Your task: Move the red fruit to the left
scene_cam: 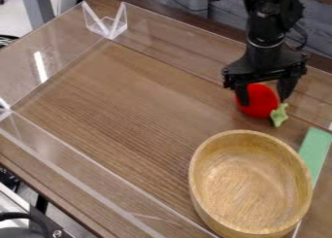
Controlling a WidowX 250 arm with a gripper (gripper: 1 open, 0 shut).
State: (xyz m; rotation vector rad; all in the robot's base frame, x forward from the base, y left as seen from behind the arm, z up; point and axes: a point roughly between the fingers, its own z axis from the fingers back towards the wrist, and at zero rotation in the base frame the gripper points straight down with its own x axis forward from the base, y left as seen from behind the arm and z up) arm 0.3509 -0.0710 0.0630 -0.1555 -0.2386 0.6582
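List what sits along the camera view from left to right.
clear plastic stand → wooden bowl → red fruit with the open gripper above it → green strip

You see a matt wood-grain table (123, 101) enclosed by clear, glossy plastic walls (52, 62). The bowl (251, 184) is smooth, light wood with a satin finish. Just behind the bowl, the red fruit (261, 96) looks soft and matt. The gripper (265, 82) above it is matt black.

The red fruit (262, 96) is partly hidden behind the fingers (232, 82).
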